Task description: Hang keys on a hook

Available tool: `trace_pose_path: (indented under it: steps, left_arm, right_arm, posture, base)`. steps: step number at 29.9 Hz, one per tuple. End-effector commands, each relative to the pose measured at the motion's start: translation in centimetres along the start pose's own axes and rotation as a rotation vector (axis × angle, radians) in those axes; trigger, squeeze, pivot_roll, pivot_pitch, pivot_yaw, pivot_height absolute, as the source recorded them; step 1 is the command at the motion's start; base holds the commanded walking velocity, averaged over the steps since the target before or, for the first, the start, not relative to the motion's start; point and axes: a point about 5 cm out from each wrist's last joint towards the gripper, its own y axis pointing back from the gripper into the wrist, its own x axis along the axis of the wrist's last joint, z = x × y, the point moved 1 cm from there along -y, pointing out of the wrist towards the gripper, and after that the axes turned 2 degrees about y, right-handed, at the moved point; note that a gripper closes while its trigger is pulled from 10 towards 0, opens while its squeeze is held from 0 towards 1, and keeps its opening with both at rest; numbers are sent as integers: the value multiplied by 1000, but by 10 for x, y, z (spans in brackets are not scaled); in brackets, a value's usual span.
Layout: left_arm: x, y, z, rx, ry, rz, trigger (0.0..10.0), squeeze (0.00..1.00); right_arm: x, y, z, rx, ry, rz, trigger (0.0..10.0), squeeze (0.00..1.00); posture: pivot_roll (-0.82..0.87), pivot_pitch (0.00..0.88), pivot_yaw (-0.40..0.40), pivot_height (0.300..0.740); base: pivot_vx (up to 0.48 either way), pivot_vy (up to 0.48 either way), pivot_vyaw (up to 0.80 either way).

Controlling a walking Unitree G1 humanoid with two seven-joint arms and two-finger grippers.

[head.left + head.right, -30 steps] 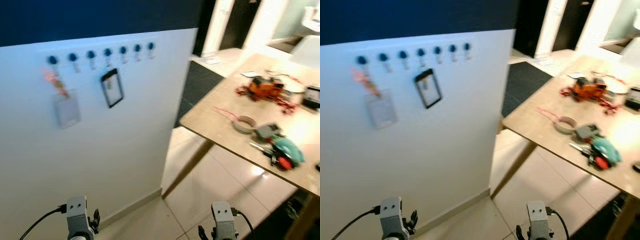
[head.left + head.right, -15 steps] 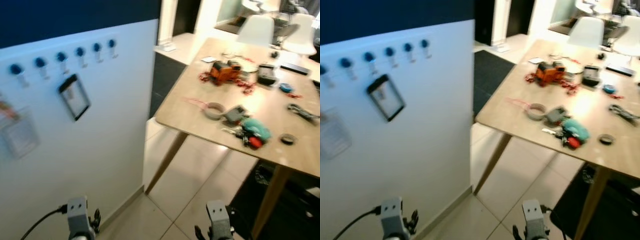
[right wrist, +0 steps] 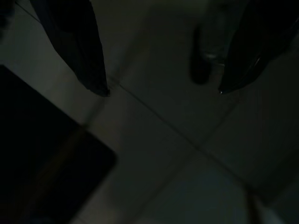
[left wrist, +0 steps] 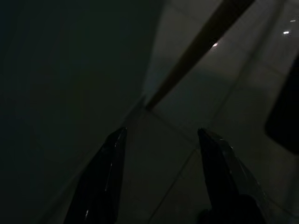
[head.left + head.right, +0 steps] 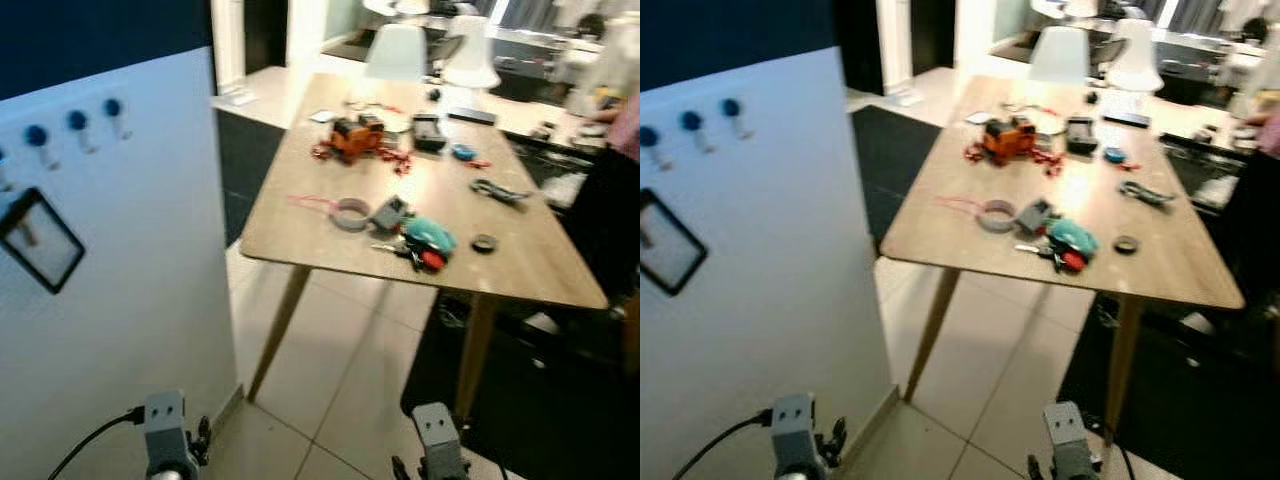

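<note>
Barely begun: keys (image 5: 418, 252) lie on the table (image 5: 520, 262), well apart from the wall hooks (image 5: 78, 124), while both idle grippers, left gripper (image 4: 161, 177) and right gripper (image 3: 161, 91), hang low, fingers apart and empty.

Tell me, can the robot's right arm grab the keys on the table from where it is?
Probably not yet. The right gripper hangs low, open over the floor tiles, while the keys lie up on the wooden table, some way ahead. It would likely have to step closer first.
</note>
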Motion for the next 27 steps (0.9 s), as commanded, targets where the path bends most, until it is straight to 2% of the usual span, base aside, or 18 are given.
trace_pose_path:
  steps: [1,15,27]
  left_arm:
    - [-8,5,-3,18,13,-21,10000,0]
    - [-8,5,-5,37,34,-18,10000,0]
    - [-9,5,-8,59,48,-19,10000,0]
  right_arm:
    - [-3,0,-5,11,-7,-11,10000,0]
    - [-2,0,-5,19,-6,-6,10000,0]
    - [-2,0,-6,29,22,-7,10000,0]
  posture:
    - [30,53,-41,740]
    - [31,55,-43,740]
    - [32,58,-48,740]
  base:
    - [0,0,-800]
    - [0,0,-766]
    - [0,0,0]
